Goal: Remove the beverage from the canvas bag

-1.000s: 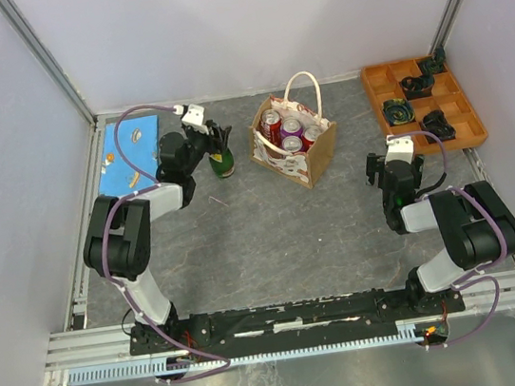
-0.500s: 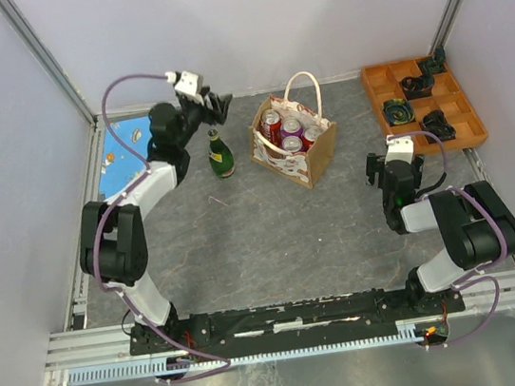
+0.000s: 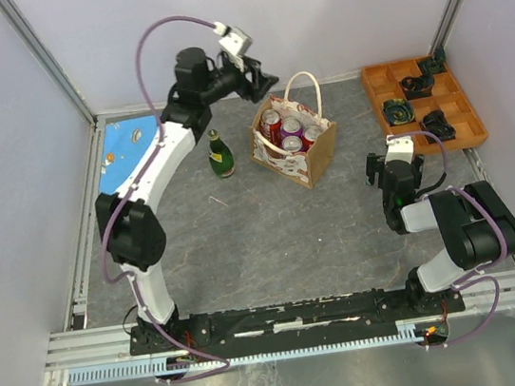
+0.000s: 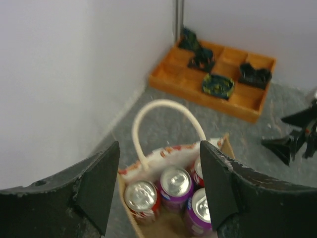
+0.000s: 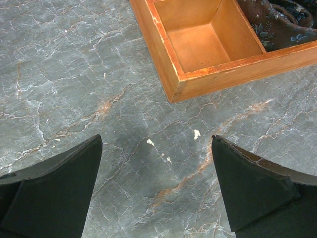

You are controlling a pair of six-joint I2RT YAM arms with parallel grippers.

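- Two arms are bolted at the bottom edge of the top view. The right arm [image 3: 438, 216] sits folded at the right middle of the frame, low over the counter [image 3: 274, 239].
- Right jaws gape wide with nothing between them. Beneath them in the wrist view lies bare grey counter, and a corner of the orange tray [image 5: 171, 64] fills the upper right.
- Left of centre in the top view a green bottle [image 3: 221, 156] stands upright on the counter, just beside the bag [image 3: 315, 161] but apart from it.
- The bag stands upright at upper centre with its mouth open and a white handle [image 3: 305, 90] arched above it. Four cans [image 3: 291, 129], red and purple, stand inside.
- The left arm [image 3: 162, 158] stretches from lower left to upper centre, its jaws high in the air at the bag's upper left.
- Left jaws stand apart and hold nothing. In the wrist view the fingers [image 4: 99, 183] frame the can tops and the handle well below.
- A blue mat [image 3: 126, 146] lies at the upper left beside the wall.
- The tray lies in the upper right corner, with dark objects [image 3: 399, 111] in several compartments.
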